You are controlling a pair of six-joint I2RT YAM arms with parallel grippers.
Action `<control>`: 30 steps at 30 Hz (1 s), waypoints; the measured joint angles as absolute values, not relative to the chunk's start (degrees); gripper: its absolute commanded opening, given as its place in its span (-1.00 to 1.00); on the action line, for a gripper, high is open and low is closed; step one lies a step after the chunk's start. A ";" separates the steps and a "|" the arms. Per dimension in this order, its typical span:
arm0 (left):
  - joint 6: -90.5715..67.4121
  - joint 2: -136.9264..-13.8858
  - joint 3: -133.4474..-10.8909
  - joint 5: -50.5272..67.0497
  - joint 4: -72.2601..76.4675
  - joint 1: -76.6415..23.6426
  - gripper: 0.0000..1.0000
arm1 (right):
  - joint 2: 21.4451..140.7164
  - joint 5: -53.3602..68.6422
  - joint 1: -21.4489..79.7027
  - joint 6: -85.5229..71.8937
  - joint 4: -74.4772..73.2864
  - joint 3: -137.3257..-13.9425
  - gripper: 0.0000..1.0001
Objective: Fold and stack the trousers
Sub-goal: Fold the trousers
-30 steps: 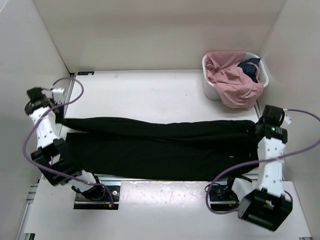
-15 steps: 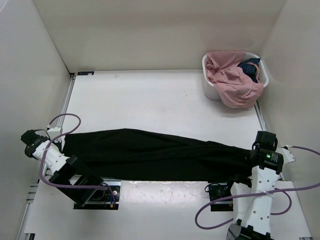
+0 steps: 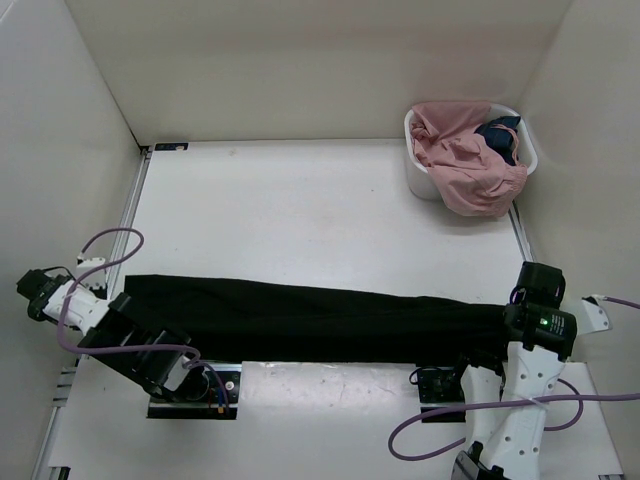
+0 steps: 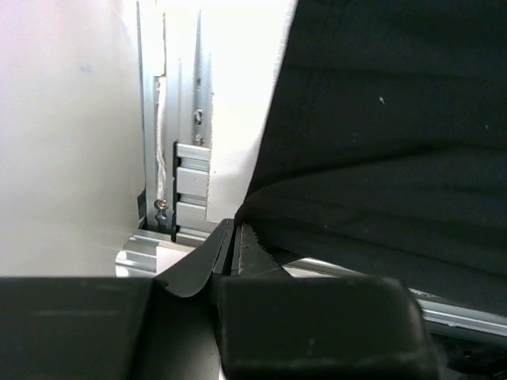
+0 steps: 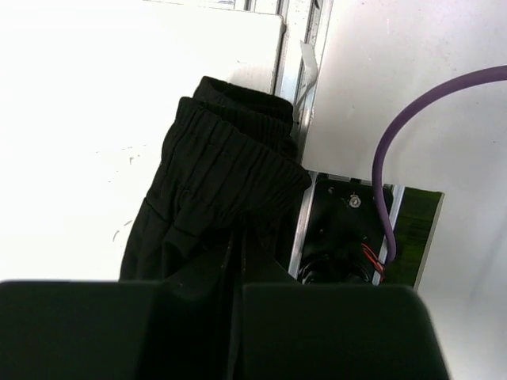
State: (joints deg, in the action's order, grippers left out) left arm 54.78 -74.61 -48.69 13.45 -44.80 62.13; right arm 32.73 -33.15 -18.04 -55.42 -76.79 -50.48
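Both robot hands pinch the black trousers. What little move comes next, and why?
Probably open both grippers to let go of the trousers. The trousers stretch long and narrow between both shut grippers at the table's near edge, seemingly ready for release.

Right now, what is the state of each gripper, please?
Left gripper: closed, holding one end of the trousers.
Right gripper: closed, holding the other end of the trousers.

Your right wrist view loses the right gripper (image 5: 235,265) fingertips against the black trousers (image 5: 214,182), its housing hiding the cloth below; left wrist view crops the cloth top and right
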 measured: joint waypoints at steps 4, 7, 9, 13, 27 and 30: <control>56.97 -74.63 -46.65 13.80 -44.75 62.15 -0.69 | 32.75 -33.26 -18.04 -56.16 -76.97 -49.89 -0.53; 57.95 -74.94 -44.86 13.47 -44.77 62.15 -0.56 | 33.69 -33.65 -18.04 -56.71 -77.17 -49.60 0.05; 58.52 -75.57 -44.60 12.91 -44.73 62.17 -0.48 | 34.09 -34.20 -18.04 -57.08 -77.03 -49.60 0.32; 59.18 -77.36 -44.60 11.92 -44.21 62.87 -0.13 | 33.10 -35.40 -18.04 -57.36 -77.08 -49.71 0.46; 60.05 -67.90 -49.47 14.41 -44.34 51.31 0.21 | 48.40 -18.20 -15.86 -37.98 -65.21 -48.21 -0.01; 56.86 -70.30 -49.45 14.11 -44.45 44.18 0.21 | 50.65 -16.32 -10.98 -39.90 -64.62 -42.15 -0.01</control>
State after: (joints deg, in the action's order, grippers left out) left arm 56.86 -70.30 -49.45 14.11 -44.45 44.18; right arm 50.65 -16.32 -10.98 -39.90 -64.62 -42.15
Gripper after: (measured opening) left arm 0.604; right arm 0.499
